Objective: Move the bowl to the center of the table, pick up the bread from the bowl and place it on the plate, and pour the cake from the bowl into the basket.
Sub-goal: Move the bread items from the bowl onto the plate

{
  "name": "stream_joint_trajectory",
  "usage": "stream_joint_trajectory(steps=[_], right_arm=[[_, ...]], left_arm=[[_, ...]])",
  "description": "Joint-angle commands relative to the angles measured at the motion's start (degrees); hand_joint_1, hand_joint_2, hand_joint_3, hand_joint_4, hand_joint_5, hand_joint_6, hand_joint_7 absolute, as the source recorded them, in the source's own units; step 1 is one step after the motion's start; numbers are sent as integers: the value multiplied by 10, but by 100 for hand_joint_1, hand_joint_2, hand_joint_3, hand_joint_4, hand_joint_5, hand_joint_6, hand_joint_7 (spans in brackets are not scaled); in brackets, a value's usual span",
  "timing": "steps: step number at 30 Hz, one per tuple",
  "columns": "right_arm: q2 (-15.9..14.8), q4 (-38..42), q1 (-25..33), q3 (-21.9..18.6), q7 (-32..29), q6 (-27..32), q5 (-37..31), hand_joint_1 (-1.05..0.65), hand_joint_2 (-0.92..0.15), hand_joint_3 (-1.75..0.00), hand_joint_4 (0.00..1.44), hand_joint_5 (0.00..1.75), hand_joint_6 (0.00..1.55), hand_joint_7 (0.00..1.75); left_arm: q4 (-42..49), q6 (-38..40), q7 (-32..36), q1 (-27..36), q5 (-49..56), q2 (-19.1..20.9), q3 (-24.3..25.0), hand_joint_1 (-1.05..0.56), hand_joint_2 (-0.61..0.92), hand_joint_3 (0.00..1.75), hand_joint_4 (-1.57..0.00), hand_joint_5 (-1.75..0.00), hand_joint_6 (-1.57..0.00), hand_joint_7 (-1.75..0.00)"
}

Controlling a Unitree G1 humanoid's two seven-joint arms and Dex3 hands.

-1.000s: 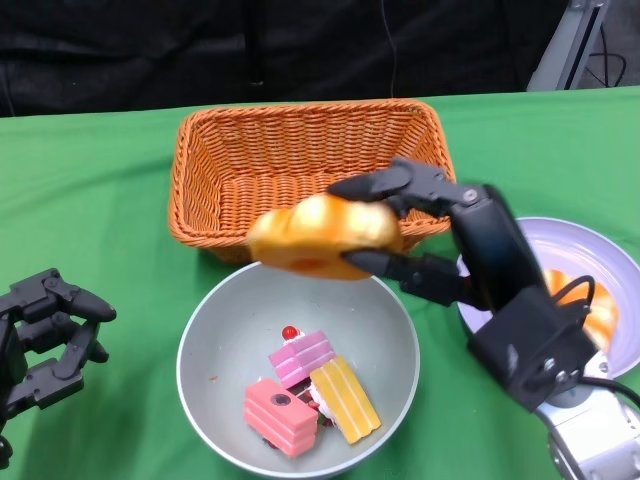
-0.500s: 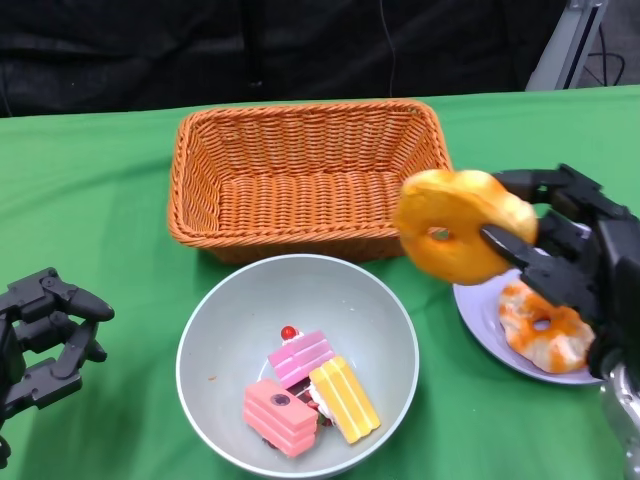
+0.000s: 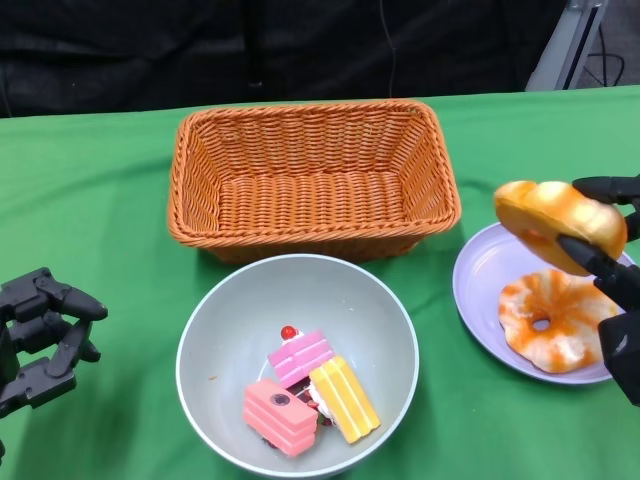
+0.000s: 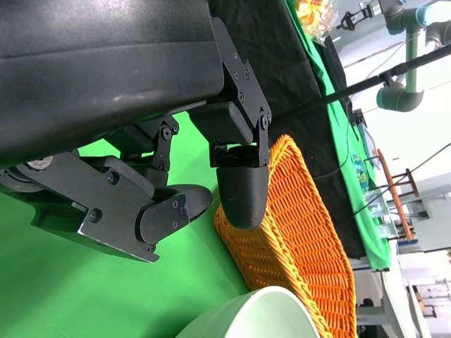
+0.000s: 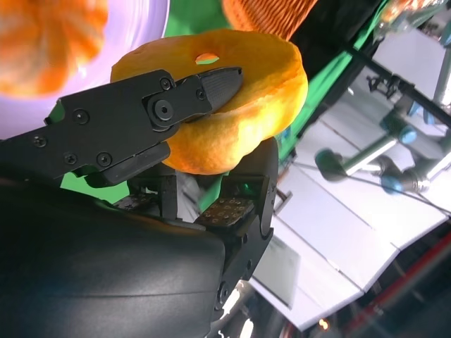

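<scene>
A grey bowl (image 3: pixel 232 300) sits at the table's near middle with several cake pieces (image 3: pixel 305 393) inside. My right hand (image 3: pixel 618 290) holds a golden ring-shaped bread (image 3: pixel 558 220) in the air above the lilac plate (image 3: pixel 480 290) at the right. The right wrist view shows the bread (image 5: pixel 232 105) pinched between my fingers (image 5: pixel 141 113). A second glazed ring bread (image 3: pixel 546 320) lies on the plate. The empty orange wicker basket (image 3: pixel 310 175) stands behind the bowl. My left hand (image 3: pixel 40 340) rests low at the left edge, holding nothing, with its fingers curled.
Green cloth covers the table, with bare room to the left of the bowl and basket. In the left wrist view the basket (image 4: pixel 296 232) and the bowl's rim (image 4: pixel 254 313) lie beyond my fingers (image 4: pixel 239 183). A black backdrop runs behind the table.
My right hand has carried the bread from above the bowl rightwards to above the plate. The left hand has stayed where it was.
</scene>
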Motion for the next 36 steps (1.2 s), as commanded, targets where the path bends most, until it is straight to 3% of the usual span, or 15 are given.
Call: stream_joint_trajectory(steps=[1, 3, 5, 11, 14, 20, 26, 36], right_arm=[[-21, 37, -17, 1, -34, -31, -13, -15, -88, 0, 74, 144, 79, 89], [-30, 59, -25, 10, -63, -44, -36, -15, -88, 0, 74, 143, 80, 89], [-40, 82, -33, 22, -103, -52, -70, -12, -88, 0, 76, 126, 81, 86], [-60, 140, -60, 62, -176, -51, -129, -14, -89, -1, 77, 112, 85, 77], [-79, 168, -80, 99, -229, -36, -182, -15, -87, 0, 82, 102, 91, 66], [-93, 240, -128, 164, -303, -17, -237, -12, -83, 0, 85, 98, 96, 61], [-86, 304, -171, 209, -325, 3, -244, -16, -82, 0, 85, 98, 101, 50], [-79, 357, -202, 248, -319, 27, -234, -16, -82, 0, 84, 100, 103, 45]], left_arm=[[-2, 5, 2, -2, -3, 8, 3, -1, 65, 83, -77, -143, -81, -110], [-2, 3, 0, -1, -3, 9, 3, 0, 66, 83, -77, -144, -81, -110], [-1, -1, -2, -1, -3, 9, 2, -1, 66, 83, -77, -144, -81, -109], [-1, -3, -2, 1, 0, 12, 2, -3, 66, 83, -76, -144, -81, -109], [-2, -3, -6, 1, -6, 11, 3, -2, 67, 82, -76, -144, -81, -109], [-3, -8, -3, 3, -1, 11, 3, -2, 67, 81, -77, -143, -82, -109], [-8, -7, -2, 7, -1, 10, 3, -2, 68, 82, -77, -142, -81, -109], [-13, -11, 10, 12, 11, 11, 1, -3, 67, 81, -79, -141, -81, -110]])
